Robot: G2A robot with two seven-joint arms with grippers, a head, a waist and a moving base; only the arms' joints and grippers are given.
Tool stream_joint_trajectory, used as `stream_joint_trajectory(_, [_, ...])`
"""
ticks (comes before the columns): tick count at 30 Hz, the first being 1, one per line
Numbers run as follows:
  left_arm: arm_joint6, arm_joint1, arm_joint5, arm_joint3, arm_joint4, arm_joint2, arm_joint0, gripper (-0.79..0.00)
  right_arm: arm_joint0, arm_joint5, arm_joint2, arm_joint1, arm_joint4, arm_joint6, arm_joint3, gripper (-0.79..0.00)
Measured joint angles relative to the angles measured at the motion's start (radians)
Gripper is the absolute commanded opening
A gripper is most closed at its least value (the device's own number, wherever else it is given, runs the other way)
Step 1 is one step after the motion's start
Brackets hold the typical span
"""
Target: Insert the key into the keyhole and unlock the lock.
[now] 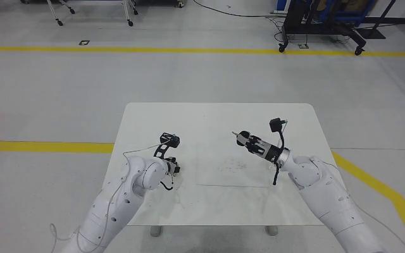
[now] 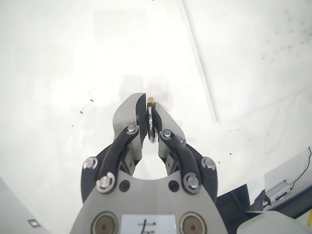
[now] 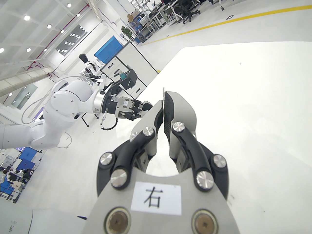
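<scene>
1. Left hand (image 2: 149, 102) is clamped on the lock (image 2: 151, 124), with the brass end poking out in front and the shackle inside the grip. It hangs over the desk (image 1: 215, 120), left of centre in the top view.
2. Right hand (image 3: 165, 99) is pinched tight on the key (image 3: 163, 93), right of centre and well apart from the lock.
3. Keyhole: cannot be seen.
4. Recommendation: turn the lock so its keyhole faces the key, line the blade up with the slot, then close the gap slowly.
5. Risk: the thin blade may swivel in the grip on contact.
</scene>
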Motion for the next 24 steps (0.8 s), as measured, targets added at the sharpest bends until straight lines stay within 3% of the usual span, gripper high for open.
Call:
stream_joint_trajectory(4, [-0.007,-0.001,0.006,-0.007,0.009,-0.002,0.004,-0.782,0.0,0.0,0.0,0.0,0.0,0.0,0.0,-0.785])
stream_joint_trajectory(14, [-0.02,-0.003,0.013,-0.022,0.027,-0.006,0.012,-0.68,0.0,0.0,0.0,0.0,0.0,0.0,0.0,-0.785])
stream_joint_trajectory(20, [-0.029,-0.004,0.014,-0.03,0.032,-0.009,0.017,-0.68,0.0,0.0,0.0,0.0,0.0,0.0,0.0,-0.785])
stream_joint_trajectory(24, [-0.038,-0.005,0.027,-0.039,0.052,-0.01,0.022,-0.613,0.0,0.0,0.0,0.0,0.0,0.0,0.0,-0.785])
